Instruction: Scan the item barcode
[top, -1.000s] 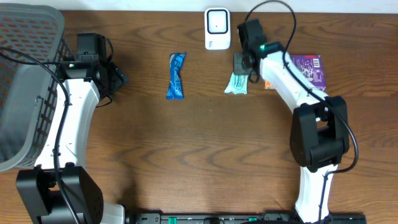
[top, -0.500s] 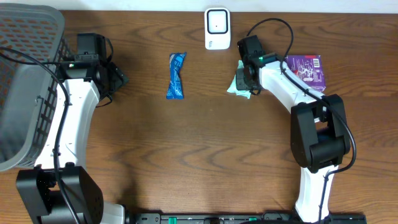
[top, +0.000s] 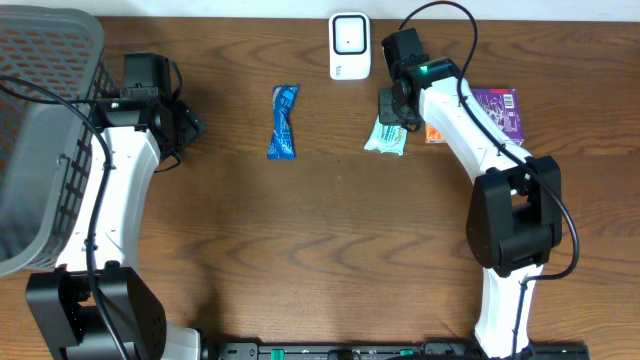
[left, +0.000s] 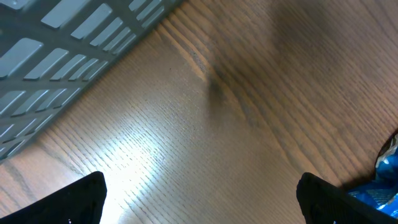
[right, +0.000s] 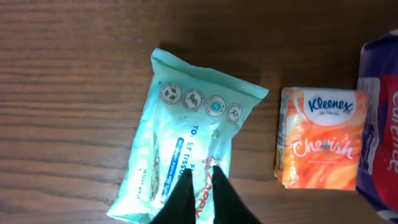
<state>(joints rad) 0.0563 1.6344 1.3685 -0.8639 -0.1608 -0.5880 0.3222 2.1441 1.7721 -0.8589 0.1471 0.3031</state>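
Pinched nearly shut by the right gripper (right: 200, 176) on the film of the mint-green tissue pack (right: 186, 155), still flat on the table below the white scanner (top: 349, 45), presumably for presenting its barcode. Left gripper (left: 199, 199) spread wide, empty, near the basket (top: 40, 110).

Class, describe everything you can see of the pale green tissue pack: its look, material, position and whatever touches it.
The tissue pack is a soft, crinkled pale-green plastic pouch with a row of four round icons near one end and printed lettering down its length. It lies flat on the wooden table, tilted slightly, below the white scanner and left of an orange Kleenex pack, apart from it. The right claw, shut, pinches it at the middle.
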